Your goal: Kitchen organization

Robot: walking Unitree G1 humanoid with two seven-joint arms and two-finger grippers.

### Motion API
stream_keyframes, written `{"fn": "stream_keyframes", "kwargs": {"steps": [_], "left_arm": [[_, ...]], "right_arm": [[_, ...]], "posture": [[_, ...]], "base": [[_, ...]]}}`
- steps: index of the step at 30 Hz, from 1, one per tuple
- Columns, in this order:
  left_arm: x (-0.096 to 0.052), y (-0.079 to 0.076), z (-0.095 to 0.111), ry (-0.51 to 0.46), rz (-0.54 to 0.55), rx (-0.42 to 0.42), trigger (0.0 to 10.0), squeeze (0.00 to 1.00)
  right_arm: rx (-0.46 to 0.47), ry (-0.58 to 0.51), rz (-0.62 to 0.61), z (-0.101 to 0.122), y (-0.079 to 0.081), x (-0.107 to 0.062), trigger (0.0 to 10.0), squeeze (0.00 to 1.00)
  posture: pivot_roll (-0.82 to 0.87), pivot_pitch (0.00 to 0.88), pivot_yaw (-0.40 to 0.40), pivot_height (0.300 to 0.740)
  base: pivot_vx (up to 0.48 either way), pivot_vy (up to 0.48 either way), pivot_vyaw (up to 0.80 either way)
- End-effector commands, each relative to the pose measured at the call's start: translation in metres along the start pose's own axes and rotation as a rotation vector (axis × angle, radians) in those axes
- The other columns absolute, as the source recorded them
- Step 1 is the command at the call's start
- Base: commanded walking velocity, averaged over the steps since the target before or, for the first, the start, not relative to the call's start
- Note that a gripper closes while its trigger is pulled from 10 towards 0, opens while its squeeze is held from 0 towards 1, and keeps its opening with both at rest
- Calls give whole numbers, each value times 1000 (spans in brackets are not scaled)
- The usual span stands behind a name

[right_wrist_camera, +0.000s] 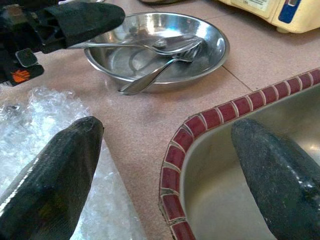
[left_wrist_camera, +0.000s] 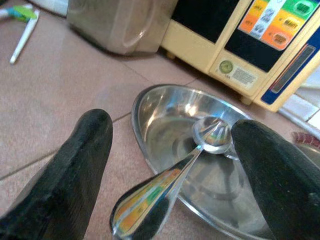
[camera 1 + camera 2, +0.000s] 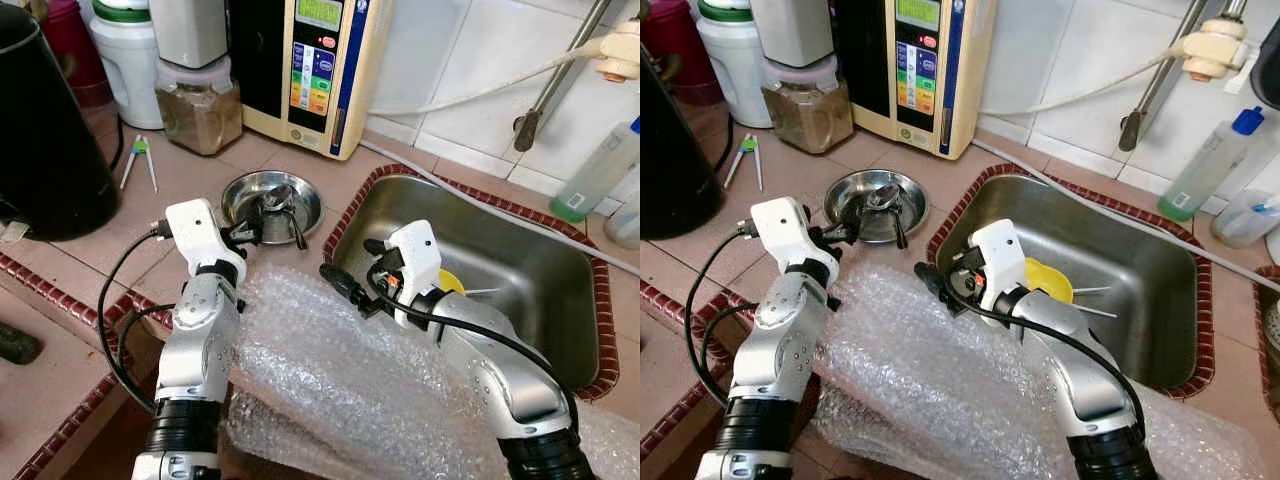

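Note:
A small steel bowl (image 3: pixel 272 200) sits on the tiled counter between a water ioniser and the sink (image 3: pixel 520 330). It holds a spoon (image 2: pixel 165 185) and a fork (image 1: pixel 150 79), their handles sticking out over the rim. My left gripper (image 3: pixel 255 228) is at the bowl's near rim, open, with the spoon handle lying between its fingers (image 2: pixel 75 165) and touching neither. My right gripper (image 1: pixel 167 129) is open and empty, low over the counter at the sink's red-tiled corner, just right of the bowl. My right forearm is over a sheet of bubble wrap (image 3: pixel 330 370).
A black kettle (image 3: pixel 45 130) stands at the left. A jar of brown powder (image 3: pixel 198 110) and the cream ioniser (image 3: pixel 310 60) stand behind the bowl. Green-tipped tongs (image 3: pixel 140 155) lie on the counter. A yellow item (image 3: pixel 452 282) lies in the sink, with a bottle (image 3: pixel 600 170) behind it.

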State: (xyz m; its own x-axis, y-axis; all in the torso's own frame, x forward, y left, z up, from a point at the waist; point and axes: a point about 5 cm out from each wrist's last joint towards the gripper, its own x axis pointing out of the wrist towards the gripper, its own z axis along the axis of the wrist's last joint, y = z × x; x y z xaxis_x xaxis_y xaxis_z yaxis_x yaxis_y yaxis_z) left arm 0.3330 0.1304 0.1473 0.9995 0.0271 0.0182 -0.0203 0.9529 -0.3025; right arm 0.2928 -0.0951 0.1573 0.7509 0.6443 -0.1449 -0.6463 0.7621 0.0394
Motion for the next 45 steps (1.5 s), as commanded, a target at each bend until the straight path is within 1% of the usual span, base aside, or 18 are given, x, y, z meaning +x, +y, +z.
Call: {"fn": "stream_keyframes", "kwargs": {"steps": [1, 4, 5, 6, 7, 8, 11, 16, 21, 23, 24, 28, 29, 31, 37, 42, 44, 45], "left_arm": [[1, -2, -6, 38, 2, -12, 10000, 1000], [2, -3, -9, 63, -4, -32, 10000, 1000], [5, -5, -13, 100, -27, -77, 10000, 302], [7, -6, -14, 116, -45, -93, 7059, 0], [9, -8, -14, 119, -59, -108, 4118, 0], [11, -11, -12, 116, -79, -127, 0, 0], [13, -15, -11, 124, -96, -138, 0, 0], [16, -16, -9, 123, -85, -173, 0, 0], [16, -13, -11, 138, -48, -215, 0, 0], [14, -8, -11, 139, -14, -226, 0, 0], [13, -5, -11, 138, 8, -222, 0, 0], [12, -2, -11, 135, 34, -211, 0, 0], [12, 4, -10, 133, 72, -208, 0, 0], [11, 11, -7, 129, 112, -205, 0, 0], [12, 16, 0, 104, 137, -194, 0, 0], [12, 23, 9, 77, 178, -173, 0, 0], [13, 25, 13, 59, 189, -168, 0, 0], [13, 25, 19, 26, 189, -154, 0, 0]], "right_arm": [[-16, 2, -4, 1, -2, -4, 10000, 0], [-17, 2, -3, 1, -2, -4, 10000, 0], [-20, 2, -3, 2, -2, -4, 10000, 0], [-21, 1, -3, 2, -2, -4, 10000, 0], [-22, 1, -4, 2, -2, -4, 10000, 0], [-24, 2, -6, 2, -2, -5, 10000, 0], [-25, 2, -6, 2, -2, -5, 10000, 0], [-26, 4, -10, 1, -3, -6, 10000, 0], [-25, 6, -6, 1, -2, -6, 10000, 0], [-24, 7, 22, 0, 0, -7, 10000, 0], [-26, 9, 30, 0, 1, -7, 10000, 0], [-26, 10, 30, 0, 1, -7, 10000, 0], [-27, 11, 31, 0, 0, -7, 10000, 0], [-28, 11, 31, 0, 0, -6, 10000, 0], [-28, 10, 36, 1, 1, -6, 10000, 0], [-28, 10, 35, 1, 0, -5, 10000, 0], [-28, 10, 34, 0, 0, -5, 10000, 0], [-27, 10, 34, 0, 0, -4, 10000, 0]], "posture": [[-4, 81, -99, 740], [-8, 81, -99, 740], [-11, 80, -98, 740], [-13, 80, -97, 740], [-13, 80, -97, 740], [-14, 79, -97, 740], [-18, 78, -94, 740], [-20, 78, -92, 740], [-17, 80, -91, 740], [-17, 80, -91, 740], [-13, 80, -93, 740], [-13, 80, -93, 740], [-9, 79, -94, 740], [-5, 78, -96, 740], [-5, 79, -95, 740], [1, 78, -96, 740], [1, 78, -96, 740], [5, 79, -97, 740]], "base": [[0, 0, 0], [0, 0, 0], [0, 0, 0], [0, 0, 0], [0, 0, 0], [0, 0, 0], [0, 0, 0], [0, 0, 0], [0, 0, 0], [0, 0, 0], [0, 0, 0], [0, 0, 0], [0, 0, 0], [0, 0, 0], [0, 0, 0], [0, 0, 0], [0, 0, 0], [0, 0, 0]]}}
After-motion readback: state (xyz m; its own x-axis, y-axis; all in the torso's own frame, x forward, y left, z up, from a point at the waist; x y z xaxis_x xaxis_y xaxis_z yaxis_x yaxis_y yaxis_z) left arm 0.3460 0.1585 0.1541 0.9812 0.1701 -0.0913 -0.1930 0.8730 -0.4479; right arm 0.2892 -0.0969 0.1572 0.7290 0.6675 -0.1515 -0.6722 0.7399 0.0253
